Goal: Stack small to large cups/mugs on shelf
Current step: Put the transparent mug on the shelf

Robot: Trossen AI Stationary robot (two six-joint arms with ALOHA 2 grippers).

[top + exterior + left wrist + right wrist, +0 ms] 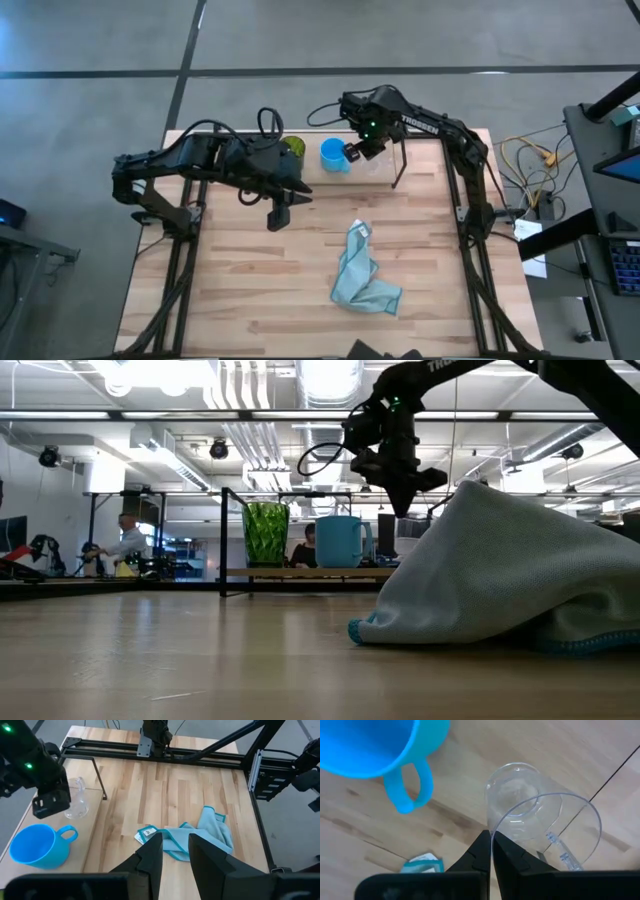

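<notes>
The dark green cup (265, 533) and the bright blue handled cup (341, 540) stand upright side by side on the shelf (300, 573) at the table's far side. The clear glass (530, 815) stands just right of the blue cup (333, 155). My right gripper (491, 851) is over the shelf, shut on the glass. My left gripper (175, 855) is open and empty above the middle of the table, left of centre (278, 215). My right gripper pinches the clear glass's rim wall (493, 831) on the side toward the blue cup, one finger inside and one outside. The fingers come from above, pointing down. In the left wrist view the glass (77, 800) is upright with its base at the shelf board; whether it rests there I cannot tell.
A light blue cloth (362, 275) lies crumpled on the table's near right part and blocks much of the low view (510, 570). The shelf's thin black upright (100, 780) stands just right of the glass. Black frame rails run along the table's sides.
</notes>
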